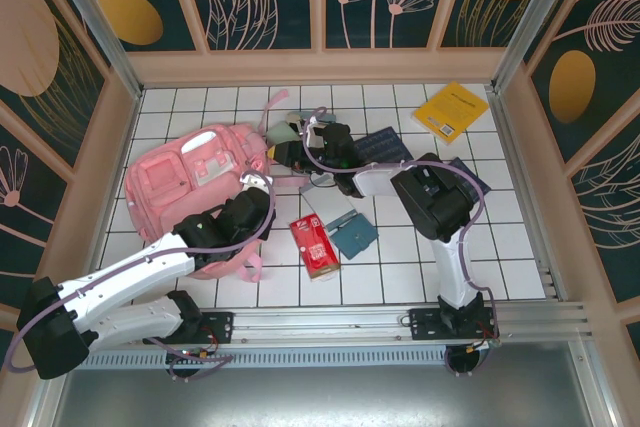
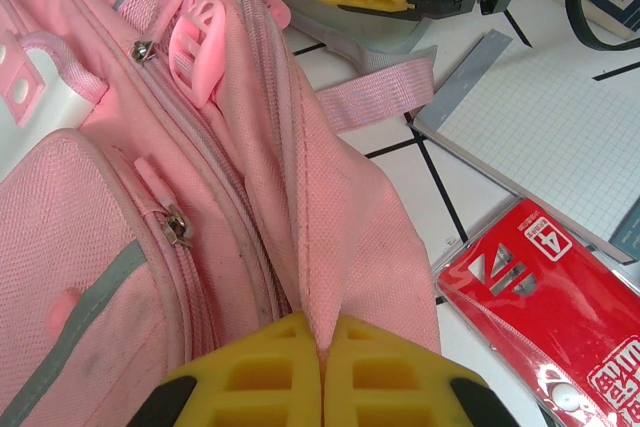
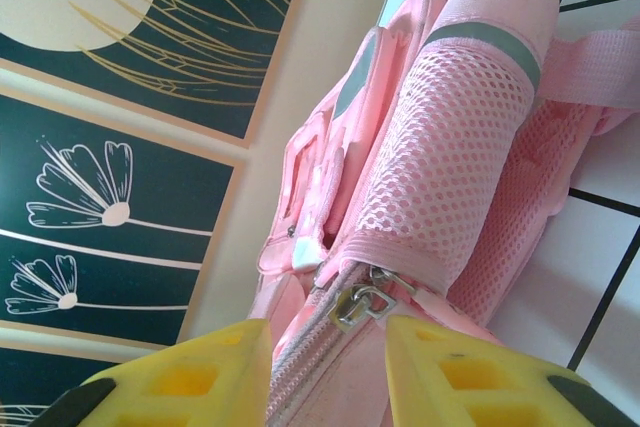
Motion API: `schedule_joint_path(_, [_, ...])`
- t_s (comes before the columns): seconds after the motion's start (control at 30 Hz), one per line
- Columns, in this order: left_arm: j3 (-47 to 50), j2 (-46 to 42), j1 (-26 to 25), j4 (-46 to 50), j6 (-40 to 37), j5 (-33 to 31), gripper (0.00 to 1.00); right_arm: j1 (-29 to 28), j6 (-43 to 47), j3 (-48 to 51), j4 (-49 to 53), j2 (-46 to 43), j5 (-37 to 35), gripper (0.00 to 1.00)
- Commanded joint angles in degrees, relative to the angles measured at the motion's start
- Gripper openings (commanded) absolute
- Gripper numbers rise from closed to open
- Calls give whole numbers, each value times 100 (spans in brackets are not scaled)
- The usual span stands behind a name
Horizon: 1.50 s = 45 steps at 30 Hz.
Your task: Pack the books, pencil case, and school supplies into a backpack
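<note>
Pink backpack (image 1: 190,182) lies near left edge of bench (image 1: 520,257), left end effector (image 2: 322,332) clamped on its fabric fold. Right end effector (image 3: 328,337) stands apart, straddling zipper pull (image 3: 355,307).

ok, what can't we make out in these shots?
Backpack inside: top view, its own fabric hides it; contents unknown.
Navy books: top view, right arm covers part; count unclear.
Zip pull: right wrist view, lies between fingers of the right gripper; contact unclear.
Red packet: left wrist view, cut off by the right edge; print incomplete.
</note>
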State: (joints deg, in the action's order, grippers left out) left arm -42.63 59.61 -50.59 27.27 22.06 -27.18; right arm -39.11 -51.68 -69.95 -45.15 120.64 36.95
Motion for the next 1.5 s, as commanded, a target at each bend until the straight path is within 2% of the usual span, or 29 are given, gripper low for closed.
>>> schedule_joint_path(0.0, [-57,-125,-3,-270,-36,-114,0,-17,278,-40,163,-190,-104,37])
schedule_joint_path(0.13, [-78,-200,0,-182,-97,-195,0,-9,215,92,61,-217,-36,42])
schedule_joint_path(0.3, [-96,-328,-2,-204,-132,-227,0,-27,-321,261,-530,-79,139,51])
schedule_joint_path(0.57, [-102,-319,1,-214,-131,-191,0,-122,-1254,187,-1550,292,515,55])
schedule_joint_path(1.03, [-87,-358,1,-244,-130,-166,0,-255,-817,-48,-760,442,153,63])
schedule_joint_path(1.47, [-75,-394,0,-266,-130,-134,0,-253,-1140,-442,-1013,772,291,71])
